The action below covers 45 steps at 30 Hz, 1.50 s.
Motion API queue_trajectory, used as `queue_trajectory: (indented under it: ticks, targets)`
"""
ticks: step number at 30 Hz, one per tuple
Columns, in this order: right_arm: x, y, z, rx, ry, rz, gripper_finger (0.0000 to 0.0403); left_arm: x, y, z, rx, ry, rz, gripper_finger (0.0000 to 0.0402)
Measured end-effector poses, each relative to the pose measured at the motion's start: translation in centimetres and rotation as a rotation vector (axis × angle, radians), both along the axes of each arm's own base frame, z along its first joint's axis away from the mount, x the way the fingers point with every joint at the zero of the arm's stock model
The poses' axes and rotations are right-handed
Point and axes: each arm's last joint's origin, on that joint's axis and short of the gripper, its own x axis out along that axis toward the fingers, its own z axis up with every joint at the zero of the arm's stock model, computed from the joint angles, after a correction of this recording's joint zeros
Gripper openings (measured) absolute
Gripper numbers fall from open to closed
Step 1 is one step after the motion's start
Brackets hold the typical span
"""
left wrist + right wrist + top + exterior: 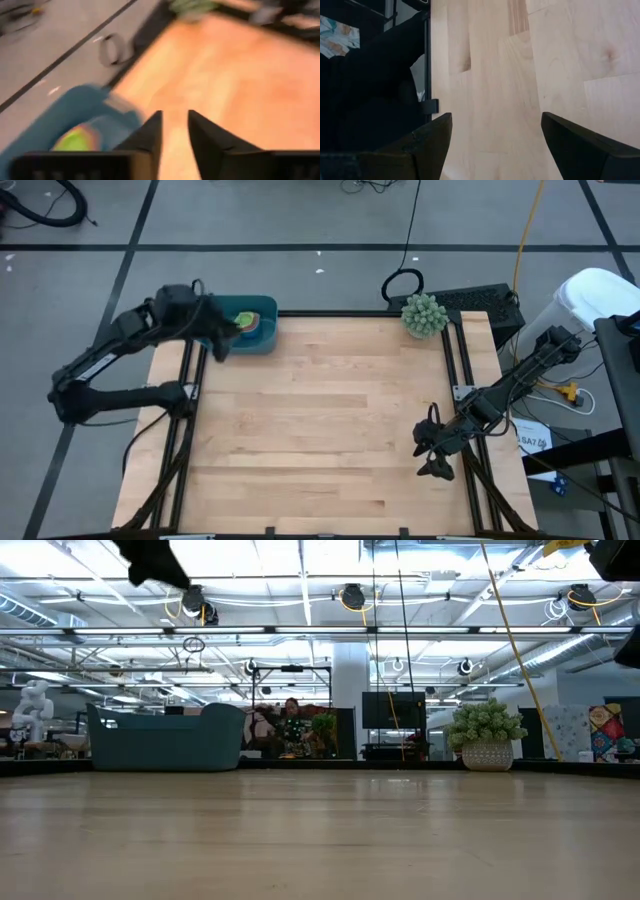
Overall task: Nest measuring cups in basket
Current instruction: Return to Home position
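Teal basket [258, 346]; green-yellow measuring cups [245, 322]; pale wood table [320, 440]; green plant [424, 314].

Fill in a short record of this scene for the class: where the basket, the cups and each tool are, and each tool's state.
basket: teal, far left corner of the table
measuring cups: nested, inside the basket
left tool: raised beside the basket, fingers slightly apart, empty
right tool: wide open, empty, over the table's right edge
plant: far right corner
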Motion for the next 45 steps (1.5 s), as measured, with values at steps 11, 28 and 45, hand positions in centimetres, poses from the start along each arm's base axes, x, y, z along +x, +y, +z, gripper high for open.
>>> queue_trajectory:
  ticks: [11, 28, 45]
  targets:
    - [1.0, -0.5, 0.9, -0.22, -0.28, -0.05, 0.0286, 2.5, -7.9, 3.5, 0.1, -0.355, -0.424, 0.0004]
    - [2.1, -6.2, 15.8, -0.923, -0.764, -0.148, 0.0019, 5.4, -13.4, 1.7, 0.253, -0.256, -0.527, 0.0004]
    - [2.1, -11.6, 11.9, -0.672, -0.762, -0.227, 0.0, 3.6, -9.7, -6.3, 0.173, -0.38, -0.508, 0.0003]
